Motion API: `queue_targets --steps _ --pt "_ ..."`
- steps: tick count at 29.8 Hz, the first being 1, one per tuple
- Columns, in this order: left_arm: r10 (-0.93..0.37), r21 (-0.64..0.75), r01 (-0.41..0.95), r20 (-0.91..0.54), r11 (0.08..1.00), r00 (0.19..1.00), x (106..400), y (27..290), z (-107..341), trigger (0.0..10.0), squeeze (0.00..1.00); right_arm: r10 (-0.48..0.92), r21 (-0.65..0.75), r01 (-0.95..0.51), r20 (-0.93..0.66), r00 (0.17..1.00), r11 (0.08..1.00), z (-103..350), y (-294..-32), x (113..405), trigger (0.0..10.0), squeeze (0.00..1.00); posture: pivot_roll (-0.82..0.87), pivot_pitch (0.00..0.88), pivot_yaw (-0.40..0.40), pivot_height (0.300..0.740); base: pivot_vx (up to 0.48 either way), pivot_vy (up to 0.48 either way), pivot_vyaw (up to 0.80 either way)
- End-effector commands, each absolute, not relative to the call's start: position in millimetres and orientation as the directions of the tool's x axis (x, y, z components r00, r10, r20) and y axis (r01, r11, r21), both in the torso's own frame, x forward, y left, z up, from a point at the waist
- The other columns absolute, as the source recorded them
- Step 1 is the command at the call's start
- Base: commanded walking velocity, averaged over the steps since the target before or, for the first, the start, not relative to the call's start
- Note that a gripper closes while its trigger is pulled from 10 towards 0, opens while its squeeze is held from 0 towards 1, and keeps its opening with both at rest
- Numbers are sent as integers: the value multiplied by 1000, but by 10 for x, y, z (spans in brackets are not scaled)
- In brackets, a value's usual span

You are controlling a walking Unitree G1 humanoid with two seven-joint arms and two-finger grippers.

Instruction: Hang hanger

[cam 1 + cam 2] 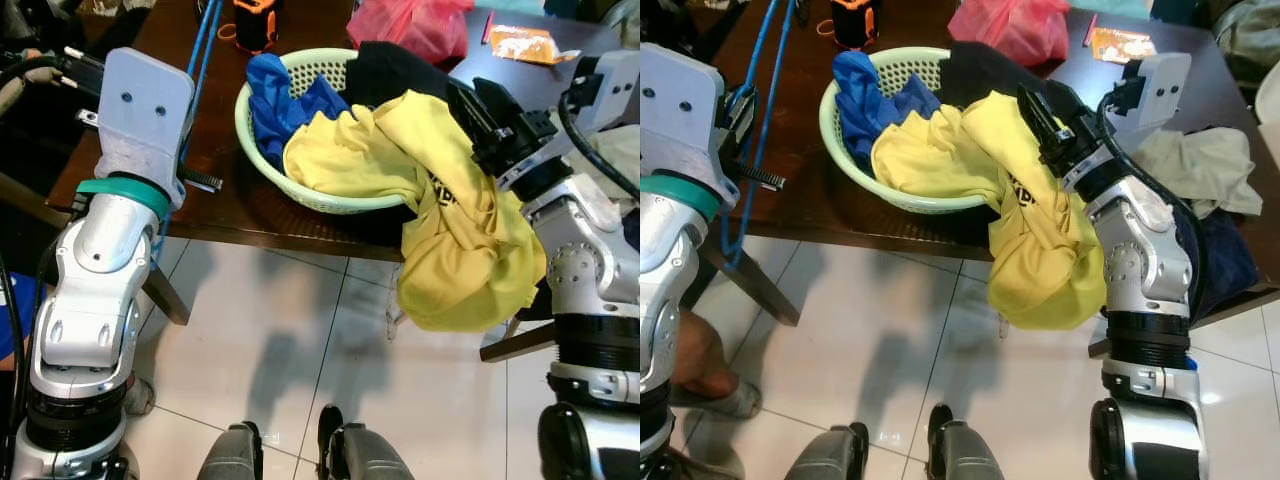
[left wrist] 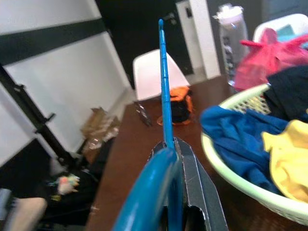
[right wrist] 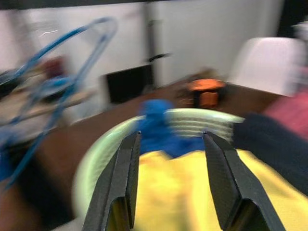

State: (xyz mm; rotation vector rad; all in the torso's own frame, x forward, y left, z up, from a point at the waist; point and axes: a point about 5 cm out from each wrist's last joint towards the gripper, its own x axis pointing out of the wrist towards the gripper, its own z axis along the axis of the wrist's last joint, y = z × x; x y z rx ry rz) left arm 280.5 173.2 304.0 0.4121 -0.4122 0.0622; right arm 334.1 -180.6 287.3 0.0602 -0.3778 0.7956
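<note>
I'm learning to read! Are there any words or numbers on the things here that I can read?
None can be read.
Yellow shirt: a dark print at, too folded and small to read.
Orange packet on the table: too blurred to read.

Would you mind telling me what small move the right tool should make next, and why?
Probably lower the right tool and close it on the yellow shirt. Its fingers are open just above that shirt, which spills over the green basket rim, while the left tool is shut on the blue hanger.
</note>
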Motion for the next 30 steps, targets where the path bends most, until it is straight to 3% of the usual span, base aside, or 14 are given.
queue_targets --steps 1,2,5,6,11,12,13,14,15,16,22,23,26,30 --pt "-16 376 -148 400 915 916 2777 1729 3025 10000 0 714 -93 -734 341 612 673 2856 -1777 3320 10000 0 81 155 -26 740 0 0 0" --pt "3 373 -168 405 913 914 2764 1764 3032 10000 0 770 -142 -771 292 567 621 2868 -1694 3340 10000 0 82 155 -30 740 0 0 0" --pt "12 369 -177 408 913 913 2761 1779 3035 10000 0 794 -200 -770 214 570 606 2847 -1580 3431 10000 0 82 155 -34 740 0 0 0" --pt "12 368 -177 409 913 913 2768 1770 3034 10000 0 767 -254 -726 144 625 639 2822 -1491 3581 10000 0 85 156 -40 740 0 0 0" --pt "12 368 -177 409 913 913 2768 1770 3034 10000 0 767 -254 -726 144 625 639 2822 -1491 3581 10000 0 85 156 -40 740 0 0 0" --pt "11 366 -175 409 914 913 2779 1757 3032 10000 0 698 -311 -644 97 710 698 2826 -1452 3749 10000 1000 84 157 -40 740 0 0 0" --pt "11 366 -175 409 914 913 2779 1757 3032 10000 0 698 -311 -644 97 710 698 2826 -1452 3749 10000 1000 84 157 -40 740 0 0 0" --pt "9 366 -172 406 915 914 2791 1738 3020 10000 0 602 -351 -543 79 795 763 2868 -1480 3907 10000 1000 82 156 -43 740 0 0 0" --pt "9 366 -172 406 915 914 2791 1738 3020 10000 0 602 -351 -543 79 795 763 2868 -1480 3907 10000 1000 82 156 -43 740 0 0 0" --pt "8 366 -169 403 915 915 2795 1724 3007 10000 0 525 -370 -466 71 848 803 2892 -1554 4007 10000 1000 83 155 -49 740 0 0 0" --pt "19 358 -172 393 918 919 2785 1723 2986 10000 0 456 -349 -420 21 890 838 2885 -1767 4073 10000 1000 78 153 -56 740 0 0 0" --pt "26 352 -175 390 920 920 2782 1731 2981 10000 0 454 -350 -436 -34 890 829 2845 -1885 4069 10000 0 76 151 -59 740 0 0 0" --pt "27 351 -175 390 920 920 2782 1731 2980 10000 0 462 -355 -450 -54 885 819 2832 -1908 4071 10000 0 76 151 -59 740 0 0 0" --pt "31 344 -177 390 922 920 2793 1738 2977 10000 0 558 -372 -570 -152 816 733 2769 -1917 4046 10000 0 72 146 -58 740 0 0 0"
